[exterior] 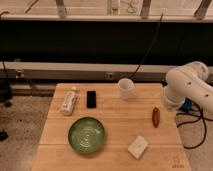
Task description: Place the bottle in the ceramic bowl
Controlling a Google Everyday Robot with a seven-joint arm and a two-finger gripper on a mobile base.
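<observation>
Bottle [68,101]: white, lying on its side at the left rear of the tabletop [116,121]. The long axis runs roughly front to back, with the narrow cap end toward the rear and tipped slightly to the right. It is not yet grasped and not yet in the bowl.

Just beside it on the right, a black flat object [91,98] lies parallel to it. A narrow strip of bare wood is seen between the two.

Ceramic bowl [86,134]: green, upright, nothing seen inside it. It is placed near the bottle, toward the front edge and slightly to the right. The carry from bottle to bowl is judged to be short.

Other items noted: a white cup [126,88] at the rear centre, a reddish-brown object [155,117] toward the right, and a white block [138,147] at the front right.

Claw [171,103]: taken to be at the lower end of the white arm [189,85], at the right edge of the tabletop about level with the bottle. Whether it is wide, narrow or holding anything cannot be told.

Key relation: the bottle lies well apart from the claw, across nearly the full width of the tabletop toward the left. The cup and the black flat object lie near the straight path between them. A grasp across the bottle's short axis is judged likely, which would call for the claw to be turned to close left to right.
</observation>
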